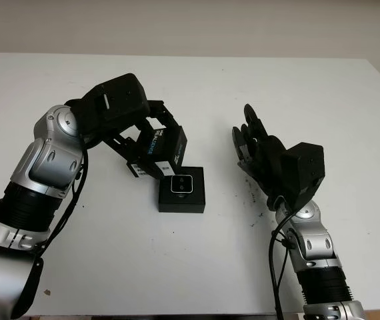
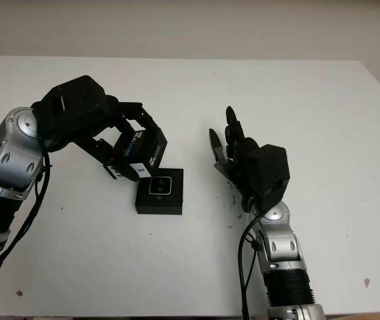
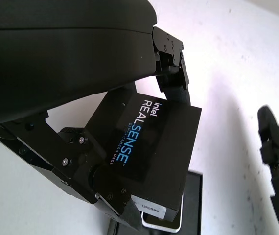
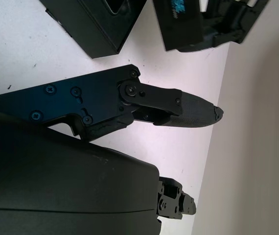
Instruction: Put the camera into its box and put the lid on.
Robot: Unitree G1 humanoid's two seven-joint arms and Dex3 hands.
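Observation:
A black open box (image 1: 183, 199) lies mid-table with the small silver-rimmed camera (image 1: 179, 185) set in it. My left hand (image 1: 151, 148) is shut on the black lid (image 1: 161, 151), printed "Intel RealSense" (image 3: 132, 132). It holds the lid tilted just above and behind the box's far left corner. In the left wrist view the lid (image 3: 151, 156) hangs over the box (image 3: 191, 205), and the camera's pale edge (image 3: 159, 224) peeks out under it. My right hand (image 1: 251, 148) is open, raised off the table to the right of the box.
The white table (image 1: 197, 87) has bare surface behind and to both sides of the box. Small dark specks (image 1: 251, 197) mark the surface near my right hand. The table's front edge (image 1: 177, 313) runs close to the bottom of the head views.

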